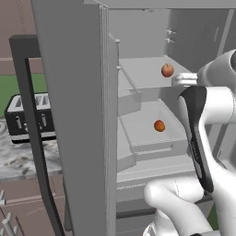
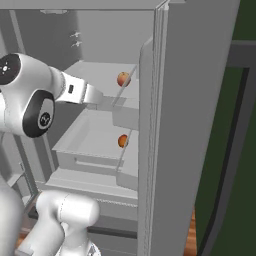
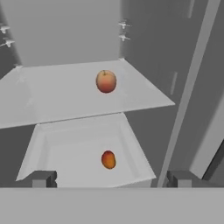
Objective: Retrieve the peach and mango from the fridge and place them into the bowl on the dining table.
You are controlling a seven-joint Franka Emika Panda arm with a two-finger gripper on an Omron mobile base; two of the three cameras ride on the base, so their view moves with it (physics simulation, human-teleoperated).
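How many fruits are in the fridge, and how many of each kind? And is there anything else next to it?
Peach, on the upper shelf: 1
Mango, in the open drawer below: 1
Toaster, on the counter beside the fridge: 1
Total: 3 things, 2 of them fruit.

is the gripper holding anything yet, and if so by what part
Nothing is held. The gripper is open, fingertips wide apart with nothing between them, short of the fridge shelves. The peach sits on the upper shelf, the mango in the tray below.
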